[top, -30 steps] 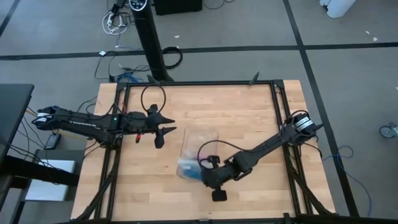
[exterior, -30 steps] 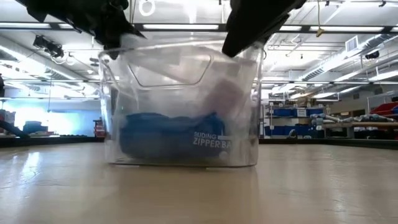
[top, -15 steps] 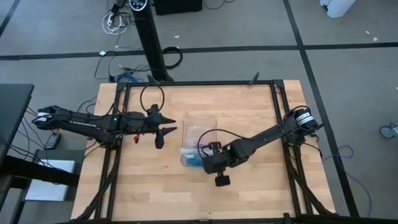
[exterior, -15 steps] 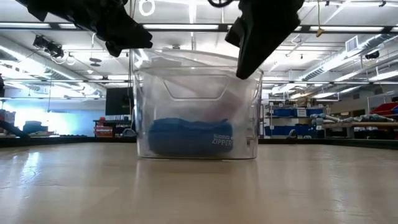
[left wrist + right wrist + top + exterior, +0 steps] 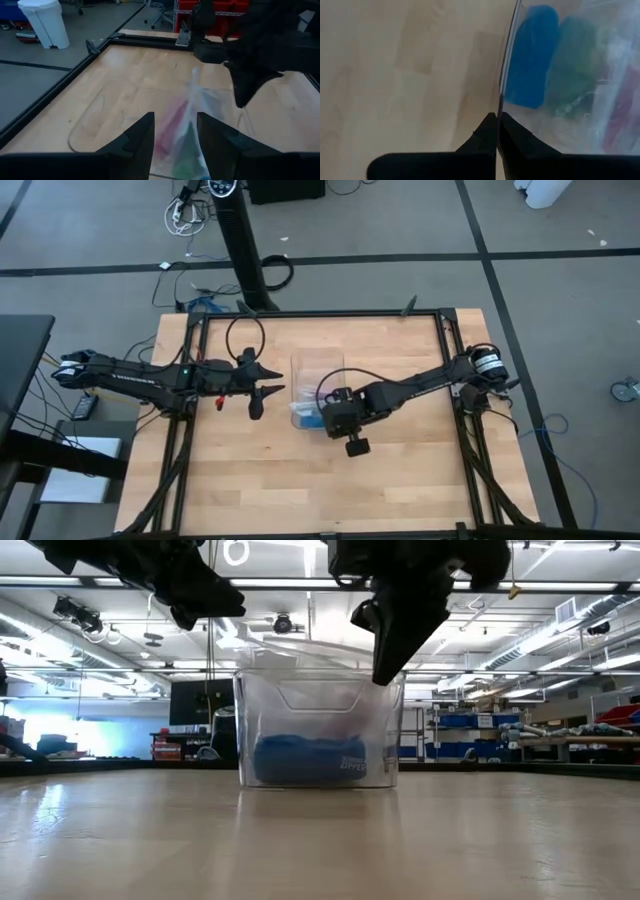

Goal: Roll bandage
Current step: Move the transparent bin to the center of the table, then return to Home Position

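Note:
A clear plastic box stands upright on its bottom at the table's middle. In the low view the box [image 5: 320, 725] shows blue contents. The magenta-pink bandage [image 5: 171, 123] lies inside it beside a blue roll [image 5: 532, 55] and a green one, and shows again at the box's side [image 5: 626, 102]. My right gripper [image 5: 335, 412] is shut on the box's near side, seen from the low view [image 5: 385, 665]. My left gripper [image 5: 262, 392] hangs open above the table, left of the box, touching nothing [image 5: 175, 127]. My right gripper pinches the box's thin plastic edge [image 5: 503, 95] between its two shut fingers. The fingers come from above, slanting steeply down from the table's right. The box stays upright with its bottom [image 5: 318, 783] on the table. One layer or several, I cannot tell.
The black frame rail [image 5: 320, 313] runs round the wooden table [image 5: 400, 480]. A black cable loop [image 5: 245, 335] lies at the far left. Bare wood lies near and to the right of the box.
My right gripper has moved toward the table's far edge, rolling at the wrist, still shut on the box. The box has slid along the table with it, away from the near edge, and has turned to stand narrower.

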